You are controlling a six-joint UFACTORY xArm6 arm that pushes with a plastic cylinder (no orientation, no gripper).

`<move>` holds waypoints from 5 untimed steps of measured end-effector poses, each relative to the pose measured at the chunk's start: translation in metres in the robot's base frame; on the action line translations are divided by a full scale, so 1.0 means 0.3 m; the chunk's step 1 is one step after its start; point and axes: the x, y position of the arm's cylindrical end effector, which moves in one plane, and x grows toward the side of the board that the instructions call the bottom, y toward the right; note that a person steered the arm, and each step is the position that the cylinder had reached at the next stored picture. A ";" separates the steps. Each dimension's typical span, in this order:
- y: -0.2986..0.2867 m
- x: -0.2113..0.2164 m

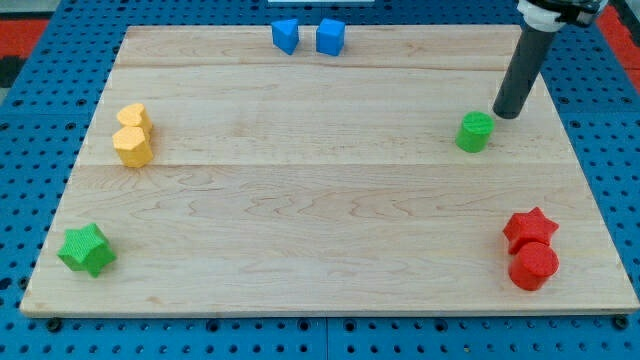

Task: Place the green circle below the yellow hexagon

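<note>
The green circle [475, 132] sits on the wooden board [320, 200] at the view's right. The yellow hexagon [132, 146] is at the view's left, touching a yellow heart-like block [133, 117] just above it. My tip [505, 113] rests on the board just up and to the right of the green circle, very close to it. The dark rod rises from the tip toward the view's top right.
Two blue blocks [286, 35] [330, 37] sit at the top edge. A green star [86, 250] lies at the bottom left. A red star [529, 228] and a red circle [533, 266] sit at the bottom right. A blue pegboard surrounds the board.
</note>
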 end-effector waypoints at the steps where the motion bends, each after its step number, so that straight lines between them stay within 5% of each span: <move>1: -0.059 0.050; 3: -0.348 0.116; 4: -0.233 0.177; 5: -0.362 0.217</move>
